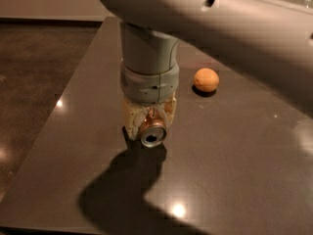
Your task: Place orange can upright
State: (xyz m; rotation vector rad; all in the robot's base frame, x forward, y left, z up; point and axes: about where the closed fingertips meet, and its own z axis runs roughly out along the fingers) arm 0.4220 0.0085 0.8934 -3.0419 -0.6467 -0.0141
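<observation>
The orange can (153,134) lies on its side, its silver top with the opening facing the camera and a bit of copper body showing above it. My gripper (149,121) comes straight down on it from above. Its cream fingers (131,119) sit on either side of the can and are closed on it, low over the dark table (230,155). Most of the can's body is hidden behind the fingers.
A round orange fruit (206,79) sits on the table behind and to the right of the gripper. My grey arm (220,18) spans the top of the view. The table's left edge (63,106) borders a dark floor.
</observation>
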